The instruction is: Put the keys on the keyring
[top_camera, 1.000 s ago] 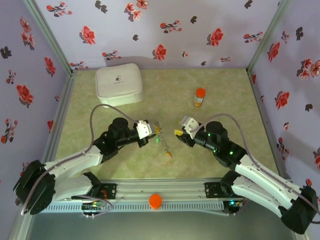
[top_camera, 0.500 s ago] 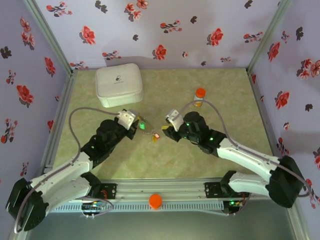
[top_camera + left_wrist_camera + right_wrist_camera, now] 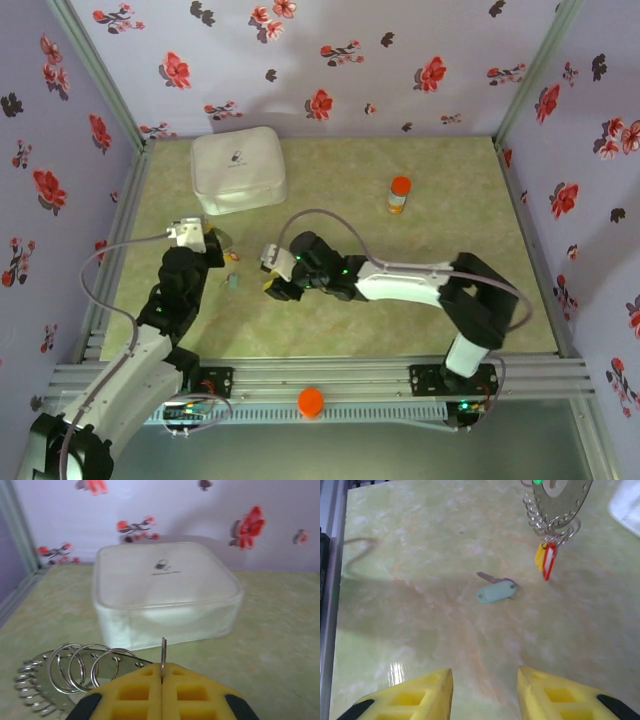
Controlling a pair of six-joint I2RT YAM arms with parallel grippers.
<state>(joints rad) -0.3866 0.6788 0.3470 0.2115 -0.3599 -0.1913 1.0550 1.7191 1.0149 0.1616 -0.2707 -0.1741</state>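
no words can be read. the white case (image 3: 165, 587) carries a small dark logo (image 3: 161, 564) on its lid with a line of tiny print under it, too small to make out.

We see soft, even overhead light on the counter (image 3: 330, 325), with faint, diffuse shadows. The right wrist view catches a small white glare low on the left, and the right claw (image 3: 484, 675) blurs near the lens; the left wrist view looks hazy.
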